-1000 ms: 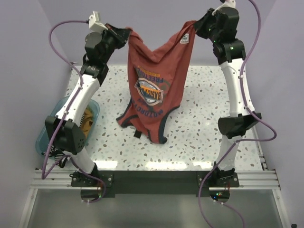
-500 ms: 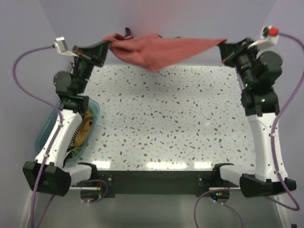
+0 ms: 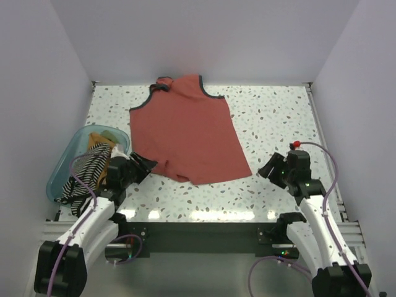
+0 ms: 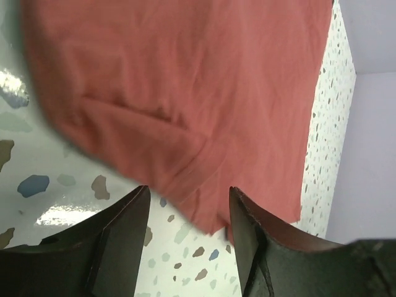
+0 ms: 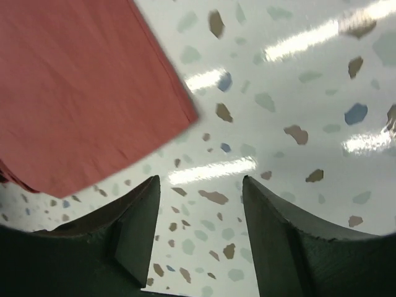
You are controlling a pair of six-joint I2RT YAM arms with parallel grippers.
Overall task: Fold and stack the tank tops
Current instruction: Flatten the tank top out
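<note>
In the bin (image 3: 69, 151), striped top (image 3: 90, 172) and mustard top (image 3: 98, 142) partly hidden

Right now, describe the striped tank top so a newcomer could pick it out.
On the speckled table, find the teal bin at the left edge. The striped tank top is bunched inside it; thin black-and-white stripes set it apart from the mustard cloth beside it and the rust-red top lying flat on the table.
</note>
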